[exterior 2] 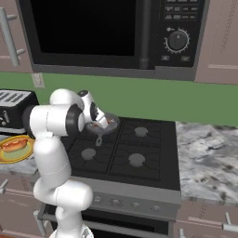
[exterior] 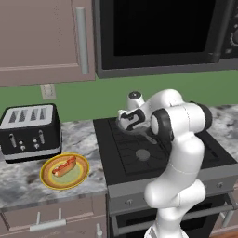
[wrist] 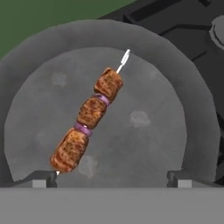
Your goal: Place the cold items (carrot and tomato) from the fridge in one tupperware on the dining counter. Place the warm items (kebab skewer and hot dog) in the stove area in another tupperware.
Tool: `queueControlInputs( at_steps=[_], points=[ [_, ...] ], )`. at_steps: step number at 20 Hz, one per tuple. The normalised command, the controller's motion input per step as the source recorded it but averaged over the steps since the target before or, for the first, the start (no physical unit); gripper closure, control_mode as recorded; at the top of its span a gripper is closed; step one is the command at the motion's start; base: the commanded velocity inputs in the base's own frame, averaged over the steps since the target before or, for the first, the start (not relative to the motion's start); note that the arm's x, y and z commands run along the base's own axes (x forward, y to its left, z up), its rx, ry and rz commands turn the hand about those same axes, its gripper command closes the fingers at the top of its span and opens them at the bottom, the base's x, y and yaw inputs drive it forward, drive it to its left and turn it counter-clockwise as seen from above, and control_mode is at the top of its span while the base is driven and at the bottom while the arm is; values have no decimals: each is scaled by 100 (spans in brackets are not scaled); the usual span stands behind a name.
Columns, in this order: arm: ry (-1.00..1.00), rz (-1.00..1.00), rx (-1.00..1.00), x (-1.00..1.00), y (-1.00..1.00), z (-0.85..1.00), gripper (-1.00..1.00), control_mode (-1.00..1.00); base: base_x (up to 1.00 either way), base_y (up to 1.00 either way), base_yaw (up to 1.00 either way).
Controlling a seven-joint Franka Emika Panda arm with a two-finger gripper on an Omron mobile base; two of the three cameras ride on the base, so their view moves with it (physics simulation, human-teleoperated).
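Observation:
A kebab skewer (wrist: 87,120) with three browned meat chunks lies diagonally in a grey pan (wrist: 144,144) on the stove's back-left burner. My gripper (wrist: 113,179) hangs open just above the pan, its fingertips (wrist: 43,178) on either side of the pan's near part, with nothing between them. From the right base view the pan (exterior 2: 108,124) sits under my hand. The hot dog (exterior: 64,166) lies in its bun on a yellow plate (exterior: 82,176) on the counter left of the stove, well apart from the gripper.
A black toaster (exterior: 30,132) stands behind the plate on the marble counter. The black stove (exterior 2: 135,148) has several burners, and a microwave (exterior 2: 107,32) hangs above it. Marble counter (exterior 2: 204,158) continues to the stove's right.

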Motion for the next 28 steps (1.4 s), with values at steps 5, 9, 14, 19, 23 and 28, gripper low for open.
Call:
queueControlInputs(
  at_steps=[5, 9, 14, 19, 23, 28],
  points=[
    [0, 0, 0, 17, 0, -17, -100, -100, 0, 0, 0],
    [0, -1, 0, 20, 1, -15, -100, -100, 0, 0, 0],
    [3, -1, 0, 23, 6, -13, -100, -100, 0, 0, 0],
    [2, 0, 0, 17, 2, -17, -100, -100, 0, 0, 0],
    [3, 0, 0, 11, 0, -21, -100, -100, 0, 0, 0],
    [7, 0, 0, 7, 0, -25, -100, -100, 0, 0, 0]
  ],
)
